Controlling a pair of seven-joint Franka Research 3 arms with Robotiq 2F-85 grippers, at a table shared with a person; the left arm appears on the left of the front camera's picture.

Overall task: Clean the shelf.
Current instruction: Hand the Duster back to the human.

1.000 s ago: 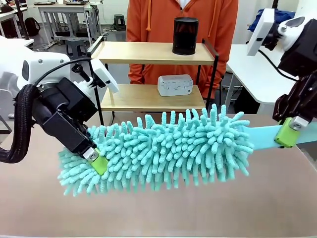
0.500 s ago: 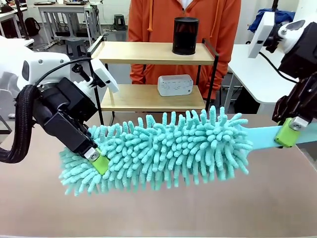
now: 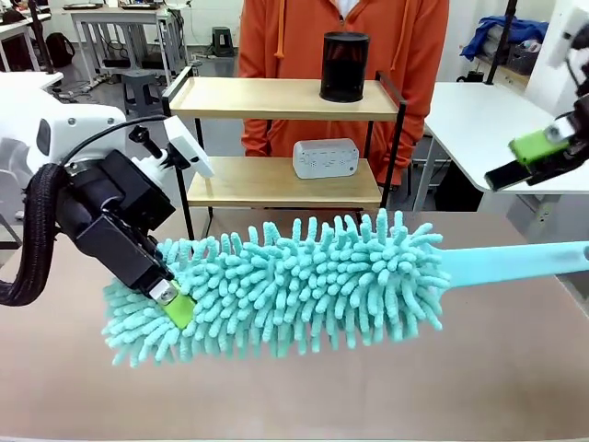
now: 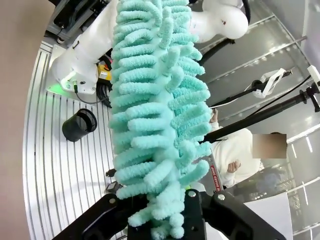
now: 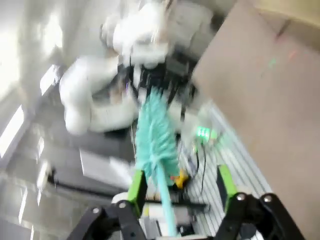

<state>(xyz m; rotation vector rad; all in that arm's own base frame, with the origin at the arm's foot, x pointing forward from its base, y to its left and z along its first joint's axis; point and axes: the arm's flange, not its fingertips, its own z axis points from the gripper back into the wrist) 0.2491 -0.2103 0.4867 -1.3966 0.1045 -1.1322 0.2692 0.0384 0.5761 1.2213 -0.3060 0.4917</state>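
- The small two-tier shelf [image 3: 285, 97] of light wooden boards on a thin black metal frame stands at the far edge of the brown bench [image 3: 515, 368], in front of a person in an orange hooded top [image 3: 345, 18].
- On its upper board sits a black cylindrical container [image 3: 344, 66]; on the lower board lies a small white rectangular box with a perforated face [image 3: 326, 157].
- A fluffy turquoise microfibre duster [image 3: 285, 285] with a flat pale-blue handle [image 3: 515, 262] hangs above the bench on the robot's side of the shelf, its long axis running across the bench, roughly parallel to the shelf boards.
- The left hand [image 3: 173, 302] is clamped tight on the duster's tip end; the left wrist view shows the strands [image 4: 155, 125] pinched between its black fingers.
- The right hand [image 3: 538, 157] is up and clear of the handle, fingers [image 5: 137, 187] apart, nothing between them but air; that view is blurred.
- The left hand alone carries the duster, and the shelf lies straight ahead and slightly higher, so the duster head likely has to go forward and up.
- The right hand is nearer the free handle end.
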